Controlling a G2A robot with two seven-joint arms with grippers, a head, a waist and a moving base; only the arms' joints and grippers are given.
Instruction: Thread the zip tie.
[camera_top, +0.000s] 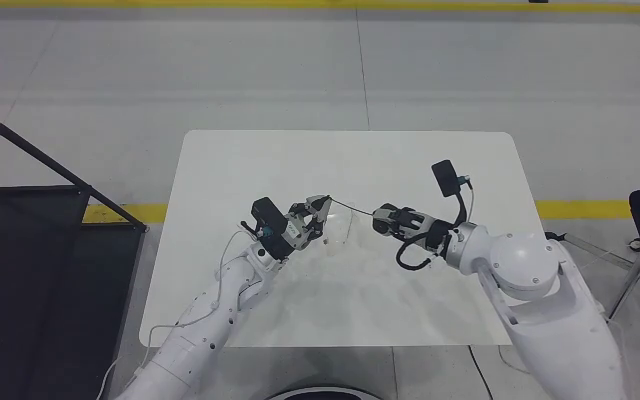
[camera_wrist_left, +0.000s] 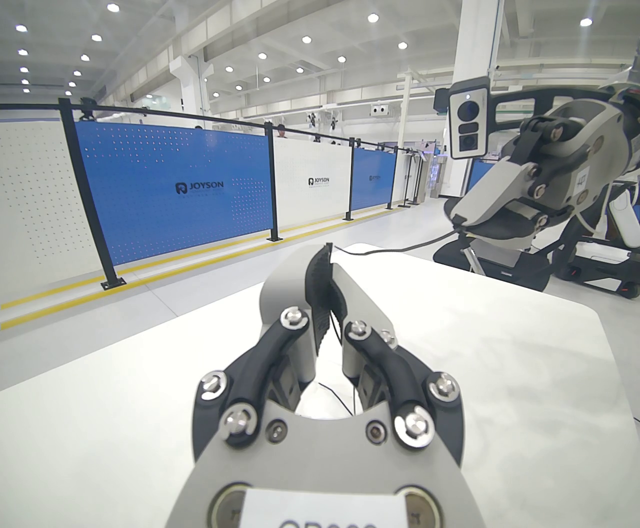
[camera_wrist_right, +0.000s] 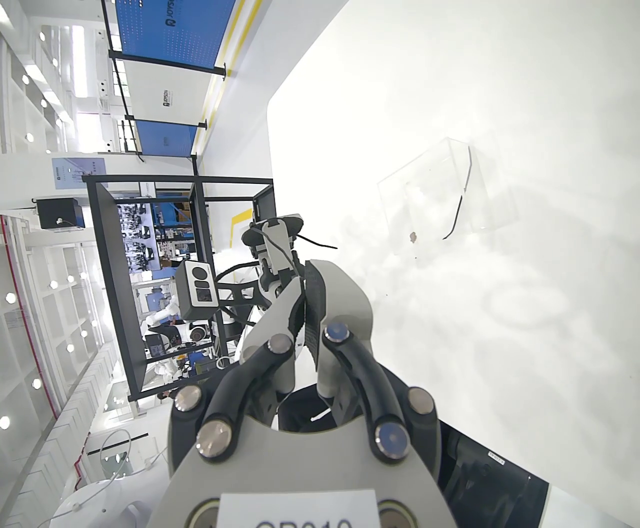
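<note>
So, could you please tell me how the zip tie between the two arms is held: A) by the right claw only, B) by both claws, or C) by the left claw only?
B: the zip tie runs from the shut left claw across to the shut right claw.

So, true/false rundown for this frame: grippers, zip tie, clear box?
1. The left gripper and right gripper are both shut on the zip tie. True.
2. The zip tie lies flat on the table. False: it spans the air between the two grippers.
3. A clear box sits on the table. True.
4. That box is empty. False: a black strip shows inside it.
</note>
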